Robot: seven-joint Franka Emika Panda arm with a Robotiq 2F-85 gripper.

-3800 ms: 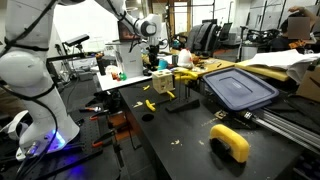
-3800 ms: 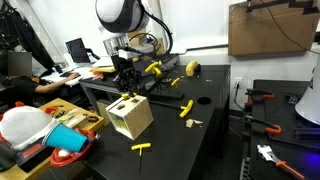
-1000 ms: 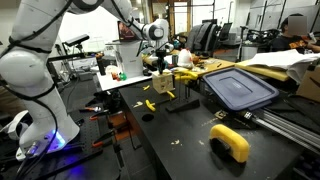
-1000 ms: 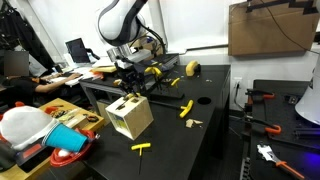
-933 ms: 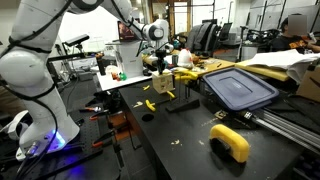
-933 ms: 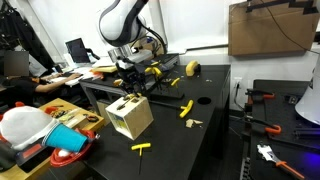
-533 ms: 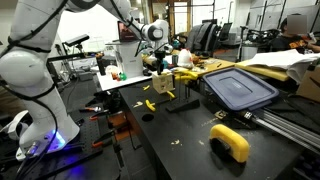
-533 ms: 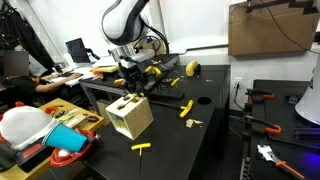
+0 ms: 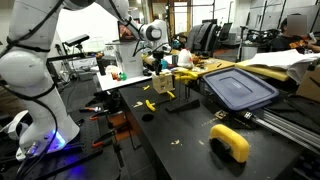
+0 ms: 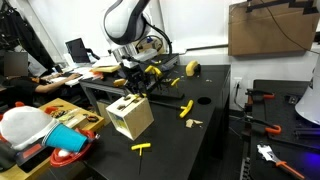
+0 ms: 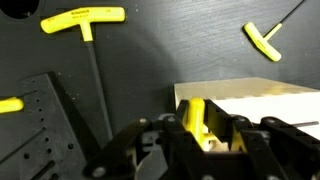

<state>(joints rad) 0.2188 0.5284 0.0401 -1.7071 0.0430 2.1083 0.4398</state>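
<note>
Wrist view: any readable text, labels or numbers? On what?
None legible.
Yellow T-handle key, top left: faint dark marks along the handle, possibly print, too blurred to read.
Yellow tool in the gripper: no marking visible.
Wooden box: no marking visible.

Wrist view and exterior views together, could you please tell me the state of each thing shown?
gripper: shut on the yellow T-handle key.
yellow T-handle key: held, over the wooden box.
wooden box: standing on the table.
loose T-handle key: lying flat on the table.
grey lid: lying flat.
</note>
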